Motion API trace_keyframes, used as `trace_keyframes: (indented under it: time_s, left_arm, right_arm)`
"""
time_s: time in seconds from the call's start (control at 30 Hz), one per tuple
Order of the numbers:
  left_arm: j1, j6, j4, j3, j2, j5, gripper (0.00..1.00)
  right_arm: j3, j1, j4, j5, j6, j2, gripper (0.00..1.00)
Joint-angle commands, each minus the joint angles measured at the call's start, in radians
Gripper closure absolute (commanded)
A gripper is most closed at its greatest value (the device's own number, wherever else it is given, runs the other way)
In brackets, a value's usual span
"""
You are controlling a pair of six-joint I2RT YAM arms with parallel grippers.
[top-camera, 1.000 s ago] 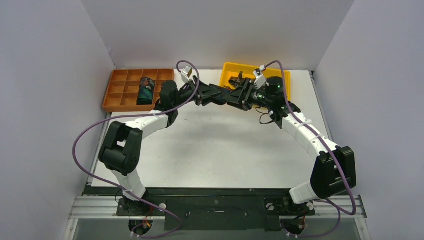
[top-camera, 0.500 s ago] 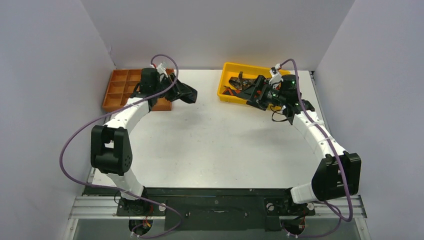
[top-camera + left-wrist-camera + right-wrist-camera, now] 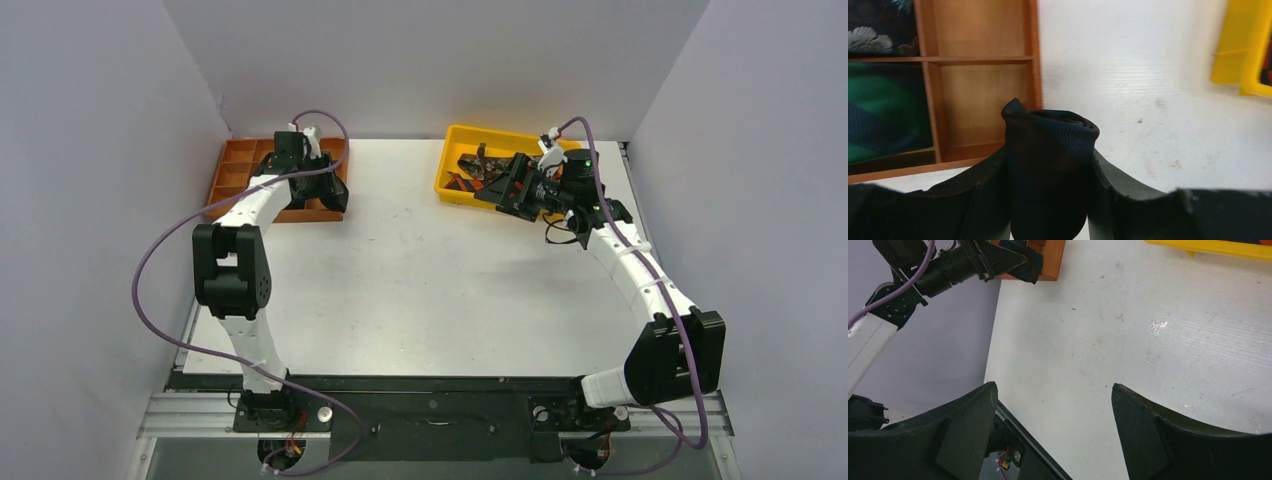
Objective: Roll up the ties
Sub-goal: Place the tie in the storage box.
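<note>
My left gripper (image 3: 332, 192) is shut on a rolled navy-black tie (image 3: 1048, 165), upright between my fingers. It hangs just above the table at the right front corner of the orange compartment tray (image 3: 232, 180). In the left wrist view an empty tray compartment (image 3: 983, 105) lies right behind the roll, and a dark teal patterned roll (image 3: 878, 115) fills the compartment to its left. My right gripper (image 3: 497, 190) is open and empty, by the front edge of the yellow bin (image 3: 452, 140). The bin holds loose red-orange and brown ties (image 3: 470, 172).
The white table (image 3: 430, 280) spreads between the two arms. Grey walls close the left, right and back sides. A purple cable (image 3: 160, 260) loops off the left arm. The right wrist view shows the left gripper (image 3: 1015, 262) at the tray corner (image 3: 1055, 260).
My left arm has swung left from the yellow bin to the orange tray, carrying the navy roll. My right gripper has drawn back a little and now stays by the bin.
</note>
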Motion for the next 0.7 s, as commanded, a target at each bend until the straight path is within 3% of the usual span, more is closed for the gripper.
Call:
trace_keyframes:
  time_s: [0.0, 0.3, 0.67]
  left_arm:
    - [0.029, 0.078, 0.045, 0.063, 0.042, -0.078, 1.0]
    - [0.042, 0.13, 0.146, 0.037, 0.114, -0.172, 1.0]
    - [0.052, 0.134, 0.15, 0.095, 0.18, -0.203, 1.0]
  right_arm:
    - [0.033, -0.011, 0.014, -0.01, -0.012, -0.031, 0.21]
    - [0.032, -0.02, 0.012, -0.021, -0.004, -0.026, 0.2]
    - [0.021, -0.022, 0.017, -0.026, 0.008, -0.026, 0.2]
